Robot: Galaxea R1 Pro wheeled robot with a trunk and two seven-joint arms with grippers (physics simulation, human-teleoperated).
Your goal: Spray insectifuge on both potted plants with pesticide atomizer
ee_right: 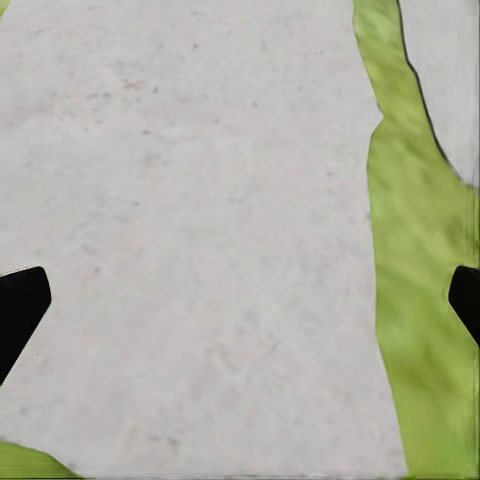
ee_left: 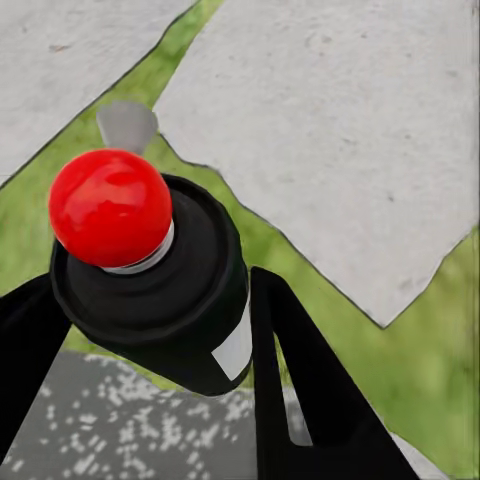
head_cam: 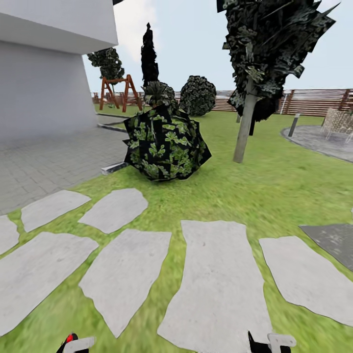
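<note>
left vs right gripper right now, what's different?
The left gripper is shut on the pesticide atomizer, red cap toward the camera; the right gripper holds nothing. The left fingers sit close against the bottle; the right fingers are spread wide. Both hang over stepping stones and lawn.

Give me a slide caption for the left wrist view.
Left pincer shut on a dark bottle with a red ball top, held above pale stepping stones and grass.
</note>
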